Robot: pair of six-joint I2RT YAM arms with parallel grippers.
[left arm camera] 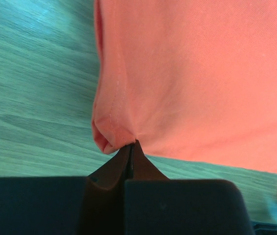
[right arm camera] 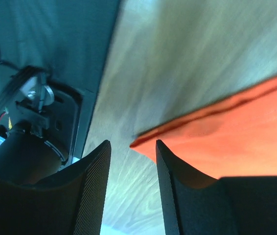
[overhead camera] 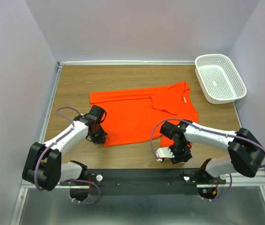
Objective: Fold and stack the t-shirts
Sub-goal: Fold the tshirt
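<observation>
T-shirt (left arm camera: 192, 73) cut off by top, right edges in left wrist view. Table (right arm camera: 187, 54) blurred in right wrist view.

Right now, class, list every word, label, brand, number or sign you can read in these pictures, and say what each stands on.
No text can be read in any view.
t-shirt: a small pale mark at the collar, perhaps a tag, too small to read.
basket: no print visible.
</observation>
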